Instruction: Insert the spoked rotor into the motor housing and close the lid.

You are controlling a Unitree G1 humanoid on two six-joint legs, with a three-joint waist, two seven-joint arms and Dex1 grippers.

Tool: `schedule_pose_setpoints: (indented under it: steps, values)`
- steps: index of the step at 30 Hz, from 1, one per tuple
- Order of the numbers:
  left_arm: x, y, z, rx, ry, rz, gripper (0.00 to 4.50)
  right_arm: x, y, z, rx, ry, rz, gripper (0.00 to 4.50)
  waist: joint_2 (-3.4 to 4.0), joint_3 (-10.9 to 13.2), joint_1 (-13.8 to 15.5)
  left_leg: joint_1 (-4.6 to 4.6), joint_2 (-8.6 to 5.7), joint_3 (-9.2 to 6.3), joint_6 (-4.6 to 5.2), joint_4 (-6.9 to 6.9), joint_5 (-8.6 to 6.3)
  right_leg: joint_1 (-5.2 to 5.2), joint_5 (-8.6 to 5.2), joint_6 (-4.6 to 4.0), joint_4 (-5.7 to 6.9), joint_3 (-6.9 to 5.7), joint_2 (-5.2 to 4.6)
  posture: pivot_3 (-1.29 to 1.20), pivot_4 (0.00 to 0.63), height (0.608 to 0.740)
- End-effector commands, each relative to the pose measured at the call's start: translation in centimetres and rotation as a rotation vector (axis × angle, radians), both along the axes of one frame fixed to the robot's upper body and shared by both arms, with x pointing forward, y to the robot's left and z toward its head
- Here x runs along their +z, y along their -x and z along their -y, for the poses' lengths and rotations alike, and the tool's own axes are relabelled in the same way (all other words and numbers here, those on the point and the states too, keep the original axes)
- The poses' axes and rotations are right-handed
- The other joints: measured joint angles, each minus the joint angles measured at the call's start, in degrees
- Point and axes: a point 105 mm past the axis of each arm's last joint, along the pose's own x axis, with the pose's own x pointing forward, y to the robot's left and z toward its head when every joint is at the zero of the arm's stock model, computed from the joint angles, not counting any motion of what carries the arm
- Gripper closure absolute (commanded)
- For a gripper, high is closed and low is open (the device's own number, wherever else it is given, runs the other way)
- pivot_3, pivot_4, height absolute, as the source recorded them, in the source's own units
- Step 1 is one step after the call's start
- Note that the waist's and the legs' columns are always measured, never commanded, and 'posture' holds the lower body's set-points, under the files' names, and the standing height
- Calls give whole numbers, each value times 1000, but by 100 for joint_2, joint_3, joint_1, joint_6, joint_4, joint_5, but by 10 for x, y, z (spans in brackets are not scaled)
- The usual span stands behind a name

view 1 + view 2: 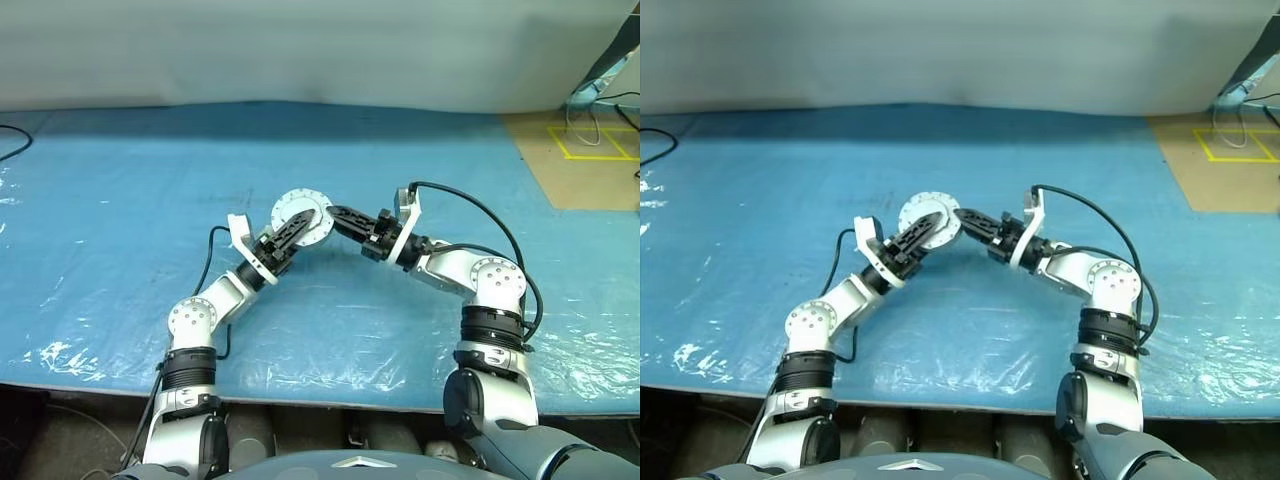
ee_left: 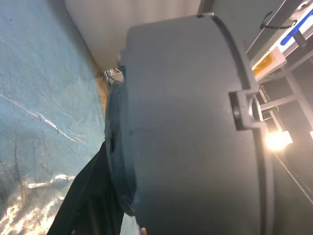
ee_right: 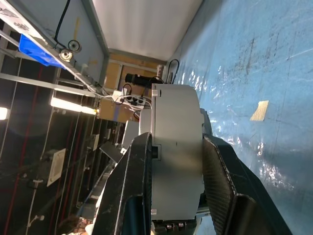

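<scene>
Motor housing hangs mid-frame above the blue bench, flat face up, between both pincers. My right pincer clamps its sides; my left pincer, part open, lies across its face from lower left, equally near.

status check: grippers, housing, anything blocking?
Right gripper shut on motor housing, held above the blue table cover. Left gripper at the housing, grip unclear. Nothing in the way.
</scene>
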Motion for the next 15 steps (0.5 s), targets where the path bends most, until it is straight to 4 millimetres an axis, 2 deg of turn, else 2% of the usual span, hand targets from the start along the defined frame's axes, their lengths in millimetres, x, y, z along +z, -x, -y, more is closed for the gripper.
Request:
schedule_pose_setpoints:
  steps: [1,5,15]
  values:
    - [27,-4,-10,16,83,44,1882,14,1,-1,6,-27,48,3391,0,0,2,0,-1,0,0,0,0,0,0,0,0,0,0,0,150,740]
    - [25,5,3,-67,53,22,1882,14,0,-1,2,-24,51,3391,-1,1,-3,-2,-1,-2,0,-3,0,-1,0,1,-3,-1,1,0,150,740]
    - [16,-3,2,-30,6,-37,2017,10,-2,-1,-29,43,78,3391,-3,3,0,-9,-2,-8,0,-4,0,-3,-1,5,-6,-2,1,0,150,740]
